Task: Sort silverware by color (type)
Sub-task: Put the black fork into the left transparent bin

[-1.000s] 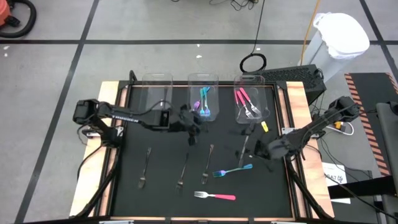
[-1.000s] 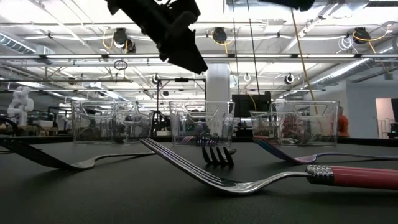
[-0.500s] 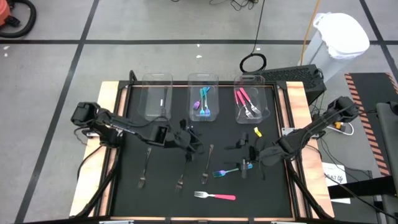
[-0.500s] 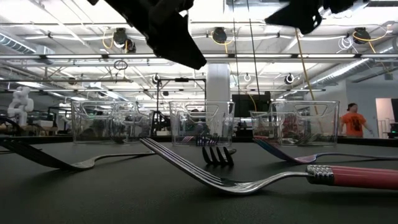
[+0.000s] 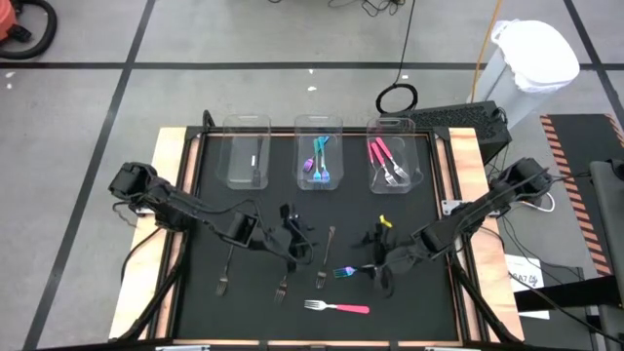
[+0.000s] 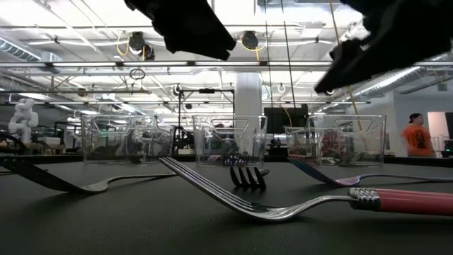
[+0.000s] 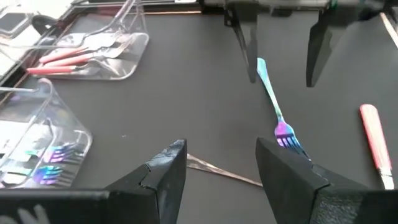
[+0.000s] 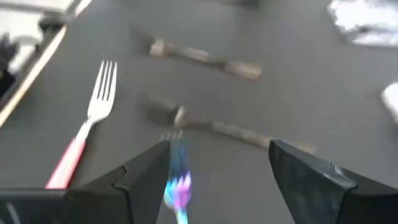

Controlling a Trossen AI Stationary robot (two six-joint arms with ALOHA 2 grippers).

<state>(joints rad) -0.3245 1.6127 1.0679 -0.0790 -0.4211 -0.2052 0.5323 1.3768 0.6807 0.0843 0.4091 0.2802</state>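
Fork w/ teal handle, iridescent tines (flat on mat); right tool wide above it, left tool part-open, empty.

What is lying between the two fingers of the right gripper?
In the left wrist view, the teal fork's handle end lies on the mat between the open right gripper's fingers; nothing else is there.

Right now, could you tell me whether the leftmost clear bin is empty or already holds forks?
It already holds a fork. From above, the leftmost bin shows a dark silver fork, while the middle bin holds blue forks and the right bin pink ones.
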